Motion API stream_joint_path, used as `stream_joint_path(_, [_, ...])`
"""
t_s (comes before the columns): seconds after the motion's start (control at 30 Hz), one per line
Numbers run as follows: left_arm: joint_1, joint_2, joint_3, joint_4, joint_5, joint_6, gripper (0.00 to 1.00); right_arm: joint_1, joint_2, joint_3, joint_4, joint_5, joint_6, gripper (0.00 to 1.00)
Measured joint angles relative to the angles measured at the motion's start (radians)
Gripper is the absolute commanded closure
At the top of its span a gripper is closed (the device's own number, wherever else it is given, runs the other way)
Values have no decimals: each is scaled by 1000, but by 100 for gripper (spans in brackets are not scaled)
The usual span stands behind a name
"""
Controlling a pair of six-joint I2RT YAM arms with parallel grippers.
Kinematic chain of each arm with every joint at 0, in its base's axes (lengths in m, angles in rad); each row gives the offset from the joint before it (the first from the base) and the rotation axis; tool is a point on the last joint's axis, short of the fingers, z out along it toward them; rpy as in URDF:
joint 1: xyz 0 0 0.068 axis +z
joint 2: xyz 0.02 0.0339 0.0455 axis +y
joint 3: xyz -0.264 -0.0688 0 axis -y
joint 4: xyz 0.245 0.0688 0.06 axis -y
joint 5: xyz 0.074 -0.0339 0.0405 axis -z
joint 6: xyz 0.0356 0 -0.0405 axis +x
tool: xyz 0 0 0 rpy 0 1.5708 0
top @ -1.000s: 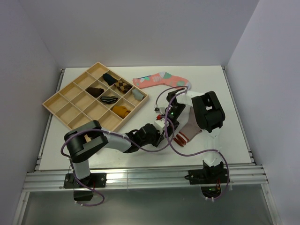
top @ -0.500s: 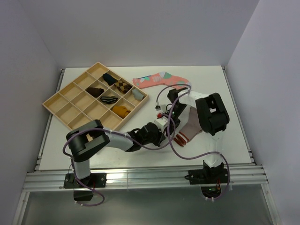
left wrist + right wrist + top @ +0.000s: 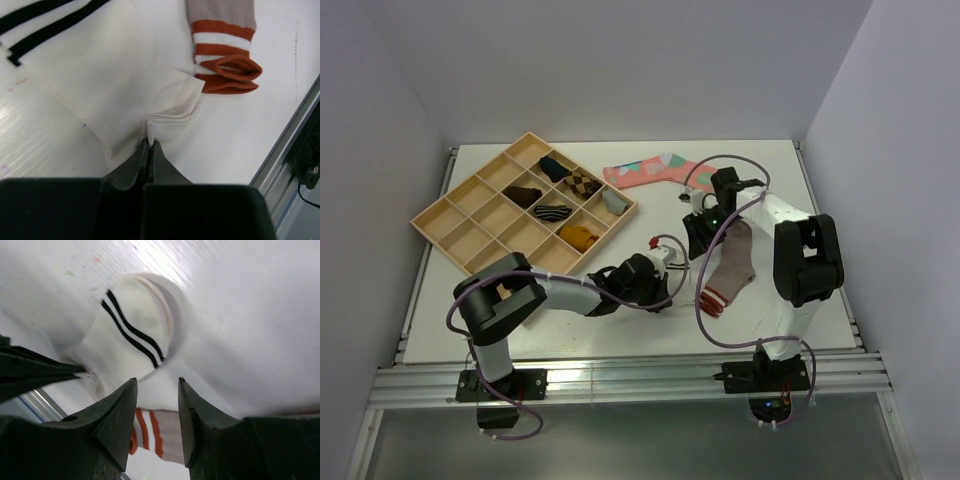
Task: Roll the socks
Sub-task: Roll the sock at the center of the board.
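- The left gripper (image 3: 149, 142) has its fingers pinched tight together on a bunched edge of the short white fabric ankle sock with black cuff stripes (image 3: 115, 85), seemingly to start rolling it.
- Just beside it lies the longer taupe-brown ribbed sock with red-striped cuff (image 3: 220, 15), untouched.
- The right gripper (image 3: 157, 385) hovers over the white sock's cuff, fingers parted and empty, likely to steady it.
- Farthest, a coral-pink patterned sock (image 3: 655, 170) lies apart.
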Motion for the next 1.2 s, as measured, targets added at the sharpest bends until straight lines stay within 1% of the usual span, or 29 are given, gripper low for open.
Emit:
stream_joint_path(0.13, [40,-27,0,-76,31,-41,100,-47,-6,-62,12,1,-27,55])
stream_joint_path(0.2, [59,-41,0,-116,43,-53,100,-58,-10,-94,14,3,-45,57])
stream_joint_path(0.33, [90,-48,38,-228,83,-72,100,-63,-33,-140,29,20,-77,57])
stream_joint_path(0.53, [157,-10,129,-397,234,-93,100,-63,-177,-189,45,-16,-169,58])
stream_joint_path(0.73, [242,32,157,-481,394,-140,100,-44,-296,-242,71,-95,-275,57])
stream_joint_path(0.87, [261,68,198,-533,449,-173,100,40,-386,-346,130,-78,-328,57])
stream_joint_path(1.07, [265,113,256,-601,489,-188,100,260,-573,-508,216,-22,-375,53])
stream_joint_path(1.2, [266,125,264,-607,507,-204,100,346,-604,-539,270,17,-401,53])
